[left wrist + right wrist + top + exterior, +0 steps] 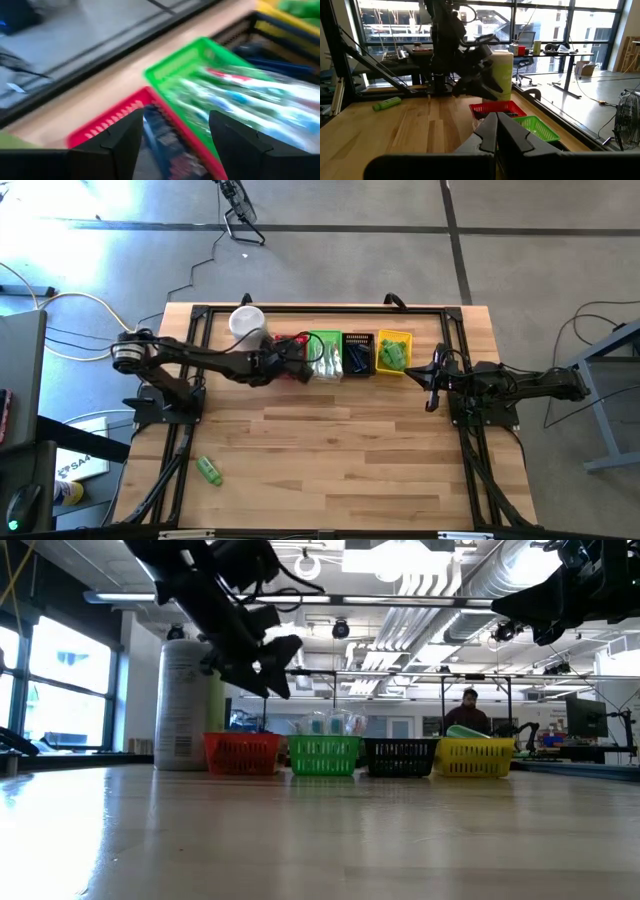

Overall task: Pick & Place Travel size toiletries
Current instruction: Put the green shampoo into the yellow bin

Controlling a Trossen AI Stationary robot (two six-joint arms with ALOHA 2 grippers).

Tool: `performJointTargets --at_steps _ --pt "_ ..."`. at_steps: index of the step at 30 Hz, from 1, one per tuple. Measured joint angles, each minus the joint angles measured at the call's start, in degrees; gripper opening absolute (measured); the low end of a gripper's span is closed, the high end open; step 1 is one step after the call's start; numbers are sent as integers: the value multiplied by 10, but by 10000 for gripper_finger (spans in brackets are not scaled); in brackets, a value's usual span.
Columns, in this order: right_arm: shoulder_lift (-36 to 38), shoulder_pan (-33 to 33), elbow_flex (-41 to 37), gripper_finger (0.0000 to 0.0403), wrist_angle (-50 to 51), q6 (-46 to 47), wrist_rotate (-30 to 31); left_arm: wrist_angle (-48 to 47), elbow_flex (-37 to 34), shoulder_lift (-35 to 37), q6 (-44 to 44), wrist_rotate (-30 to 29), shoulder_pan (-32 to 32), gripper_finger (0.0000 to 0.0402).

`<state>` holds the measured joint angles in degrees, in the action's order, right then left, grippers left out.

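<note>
Wooden table (330, 450), four baskets (343, 356), white canister (246, 322), green bottle (208, 470)

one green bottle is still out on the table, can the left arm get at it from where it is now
Probably yes. The green bottle lies alone on bare wood on the left arm's side, nothing around it. The left gripper hovers over the red basket, fingers apart and empty, so it must swing back first.

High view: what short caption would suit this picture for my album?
Left gripper open above the red basket in a four-basket row; right gripper shut, waiting aside; one green bottle left on the table.
</note>
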<state>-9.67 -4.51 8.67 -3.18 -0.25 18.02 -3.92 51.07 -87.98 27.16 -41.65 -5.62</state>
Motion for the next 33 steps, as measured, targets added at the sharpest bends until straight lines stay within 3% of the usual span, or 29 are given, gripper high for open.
performJointTargets --at_steps 11,17,25,33 --pt "0 0 0 3 0 0 0 -42 0 55 41 250 0 223" --pt "0 0 0 3 0 0 0 -65 0 58 47 423 13 223" --pt "0 0 0 3 0 -8 0 -86 0 58 134 443 94 223" --pt "0 0 0 2 0 -15 0 -212 0 58 376 467 179 223"
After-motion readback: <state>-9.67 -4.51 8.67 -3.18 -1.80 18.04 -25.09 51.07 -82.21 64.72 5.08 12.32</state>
